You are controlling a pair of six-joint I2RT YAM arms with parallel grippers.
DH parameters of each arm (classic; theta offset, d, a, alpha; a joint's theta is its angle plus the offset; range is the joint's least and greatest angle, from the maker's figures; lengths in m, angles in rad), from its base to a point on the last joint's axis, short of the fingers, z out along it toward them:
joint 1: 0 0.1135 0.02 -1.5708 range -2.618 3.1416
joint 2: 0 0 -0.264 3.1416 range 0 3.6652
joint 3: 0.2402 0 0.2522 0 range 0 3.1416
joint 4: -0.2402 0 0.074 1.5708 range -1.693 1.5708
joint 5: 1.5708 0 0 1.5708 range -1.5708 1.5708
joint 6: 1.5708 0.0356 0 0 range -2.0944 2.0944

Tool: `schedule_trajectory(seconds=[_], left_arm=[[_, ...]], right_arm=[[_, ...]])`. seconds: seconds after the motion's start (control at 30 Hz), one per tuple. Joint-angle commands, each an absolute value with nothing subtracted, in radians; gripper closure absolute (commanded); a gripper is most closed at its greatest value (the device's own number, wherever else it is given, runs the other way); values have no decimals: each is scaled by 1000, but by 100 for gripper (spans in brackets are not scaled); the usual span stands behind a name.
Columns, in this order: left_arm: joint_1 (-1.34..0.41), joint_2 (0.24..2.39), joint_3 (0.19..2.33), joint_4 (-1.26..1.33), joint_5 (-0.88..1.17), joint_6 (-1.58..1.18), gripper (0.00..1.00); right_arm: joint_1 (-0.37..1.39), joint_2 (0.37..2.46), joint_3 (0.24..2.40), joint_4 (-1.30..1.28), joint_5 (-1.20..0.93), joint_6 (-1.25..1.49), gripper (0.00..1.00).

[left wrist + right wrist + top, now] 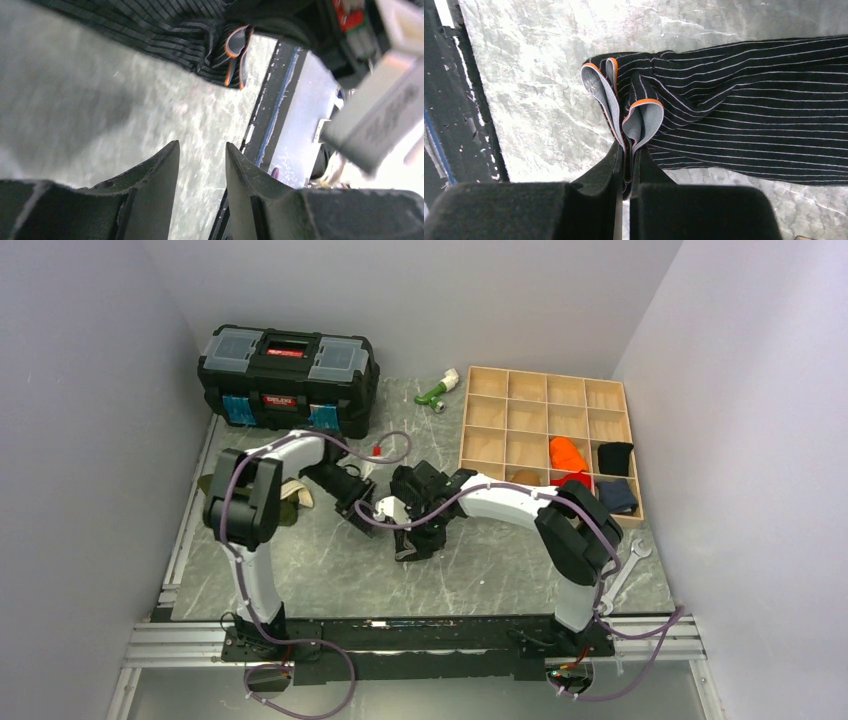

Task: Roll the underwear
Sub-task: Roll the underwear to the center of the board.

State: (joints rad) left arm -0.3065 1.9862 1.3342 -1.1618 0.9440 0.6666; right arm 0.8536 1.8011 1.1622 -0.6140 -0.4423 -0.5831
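- Pale bare walls (90,390) close the scene in on the left, back and right of the top view
- A grey marbled table (480,575) fills the middle of that view, with a dark rail along its lower edge where both arms are bolted
- A black toolbox (288,365) stands at the upper left of the table, lid shut
- A wooden tray (543,403) of square compartments lies at the upper right, with an orange item (567,452) in one of its right-hand cells
- The underwear (749,100), black with fine pale stripes, lies on the table near the centre of the top view under the right arm's wrist; in the right wrist view it runs to the right edge of the frame
- The right gripper (628,165) is clamped on the bunched grey, orange-edged waistband at the garment's left end, with only cloth between its fingers
- The left gripper (202,150) hovers just left of centre in the top view, jaws partly apart and holding nothing; bare table shows through the gap, and the underwear lies clear of it at the top of its own view
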Motion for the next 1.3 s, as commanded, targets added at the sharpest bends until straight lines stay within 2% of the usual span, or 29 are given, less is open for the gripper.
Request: schedule_trajectory(seconds=[0.0, 0.23, 0.57, 0.67, 0.8, 1.1, 1.27], left_arm=[[-178, 1843, 1238, -1026, 908, 603, 56], [-12, 1582, 1051, -834, 837, 560, 55], [-40, 1136, 794, -615, 689, 608, 45], [-139, 1012, 724, -552, 600, 642, 41], [-374, 922, 651, -452, 436, 653, 36], [-773, 1095, 677, -273, 178, 684, 29], [-922, 1184, 669, -190, 71, 719, 28]], right_arm=[[820, 1845, 1255, -712, -563, -612, 100], [769, 2007, 1471, -930, -705, -730, 100], [695, 2322, 1825, -1261, -869, -874, 100], [672, 2408, 1911, -1349, -915, -906, 100], [653, 2493, 1976, -1430, -964, -937, 100], [638, 2608, 2033, -1493, -1006, -943, 100], [629, 2633, 2054, -1494, -1003, -925, 100]])
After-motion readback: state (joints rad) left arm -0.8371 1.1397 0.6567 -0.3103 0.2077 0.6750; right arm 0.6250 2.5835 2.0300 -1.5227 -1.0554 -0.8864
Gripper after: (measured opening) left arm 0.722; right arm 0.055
